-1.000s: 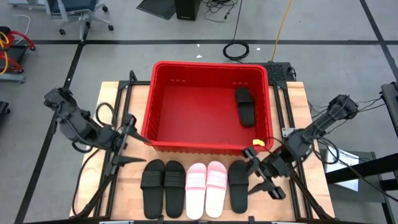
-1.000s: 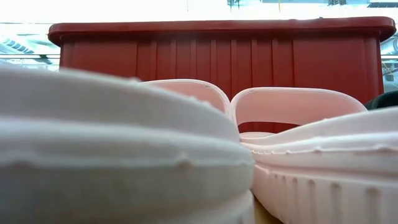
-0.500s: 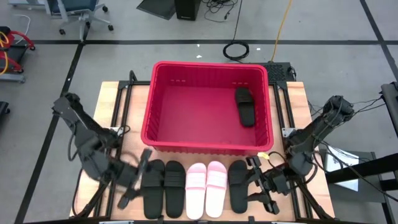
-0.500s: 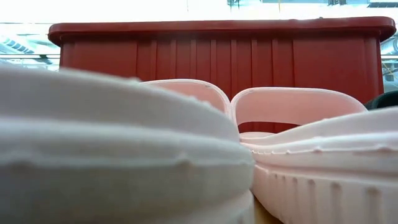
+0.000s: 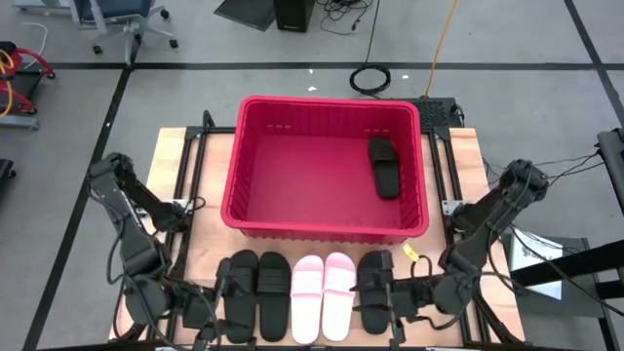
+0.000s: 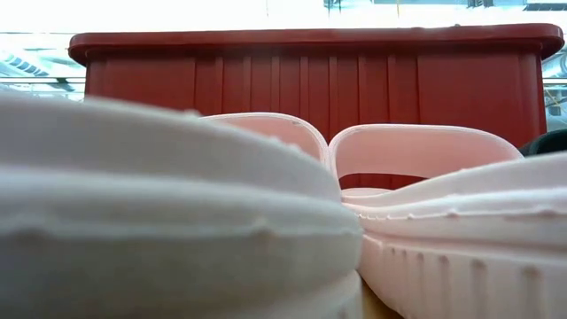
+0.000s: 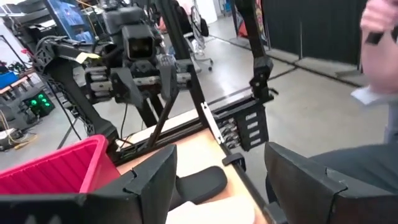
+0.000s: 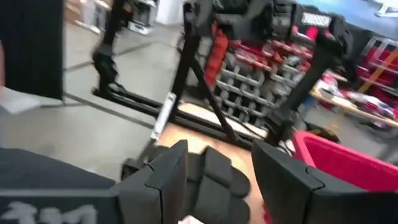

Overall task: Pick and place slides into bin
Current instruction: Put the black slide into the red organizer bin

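The red bin (image 5: 326,226) stands mid-table with one black slide (image 5: 383,166) lying on its floor. Five slides lie side by side on their soles at the near edge: two black (image 5: 240,291) (image 5: 274,292), two pale pink (image 5: 307,297) (image 5: 338,291), one black (image 5: 374,291). The pink pair fills the low view (image 6: 425,177). My left gripper (image 5: 216,297) is open and raised at the row's left end, pointing at the leftmost black slide (image 7: 199,182). My right gripper (image 5: 395,305) is part open and raised at the row's right end, facing the rightmost black slide (image 8: 217,174).
The table's near edge runs just in front of the row of slides. Black frame rails (image 5: 190,195) flank the bin on both sides. A yellow tag (image 5: 410,253) hangs on my right arm near the bin's near right corner. A person's hand (image 7: 379,31) shows beyond the table in the left wrist view.
Both grippers have swung from beside the bin's near corners toward the table's near edge and gone down. They have turned inward and now face the two ends of the slide row. The slides have kept their places.
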`<state>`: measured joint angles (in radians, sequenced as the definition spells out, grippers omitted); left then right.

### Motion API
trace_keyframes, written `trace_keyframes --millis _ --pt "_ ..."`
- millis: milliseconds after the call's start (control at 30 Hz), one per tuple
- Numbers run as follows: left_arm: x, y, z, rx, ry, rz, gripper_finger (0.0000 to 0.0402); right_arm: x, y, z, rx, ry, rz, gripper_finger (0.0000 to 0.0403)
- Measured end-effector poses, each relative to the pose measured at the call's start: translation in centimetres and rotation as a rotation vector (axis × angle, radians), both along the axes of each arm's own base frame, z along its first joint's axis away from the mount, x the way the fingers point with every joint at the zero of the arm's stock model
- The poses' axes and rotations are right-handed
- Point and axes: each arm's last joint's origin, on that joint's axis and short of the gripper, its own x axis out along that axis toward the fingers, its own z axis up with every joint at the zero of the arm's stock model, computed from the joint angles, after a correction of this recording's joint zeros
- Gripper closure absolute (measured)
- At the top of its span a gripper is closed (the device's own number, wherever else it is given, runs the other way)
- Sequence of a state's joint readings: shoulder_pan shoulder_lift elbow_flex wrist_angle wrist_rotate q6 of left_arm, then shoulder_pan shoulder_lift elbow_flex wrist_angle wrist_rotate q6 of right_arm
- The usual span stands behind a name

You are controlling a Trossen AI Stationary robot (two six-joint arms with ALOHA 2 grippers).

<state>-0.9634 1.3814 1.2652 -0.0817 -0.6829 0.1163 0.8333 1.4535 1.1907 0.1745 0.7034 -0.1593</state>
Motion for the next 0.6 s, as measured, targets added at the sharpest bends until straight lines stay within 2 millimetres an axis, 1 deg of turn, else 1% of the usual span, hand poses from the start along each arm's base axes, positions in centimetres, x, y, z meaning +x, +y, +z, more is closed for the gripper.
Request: trace_keyframes --millis 133,300,433,600 --pt "0.0 0.0 0.1 -0.036 0.002 0.005 0.0153 0.4 0.6 -0.4 0.009 0.075 -0.018 0.0234" --pt "0.0 0.0 0.1 -0.060 0.007 0.009 0.0153 0.7 1.2 -2.1 0.021 0.194 -0.047 0.0234" --pt "0.1 0.0 0.2 -0.082 0.005 0.014 0.0153 0.7 1.1 -2.9 0.057 0.259 -0.082 0.0234" --pt "0.9 0.1 -0.2 -0.095 0.011 0.040 0.0153 -0.1 0.7 -4.1 0.128 0.371 -0.145 0.0234"
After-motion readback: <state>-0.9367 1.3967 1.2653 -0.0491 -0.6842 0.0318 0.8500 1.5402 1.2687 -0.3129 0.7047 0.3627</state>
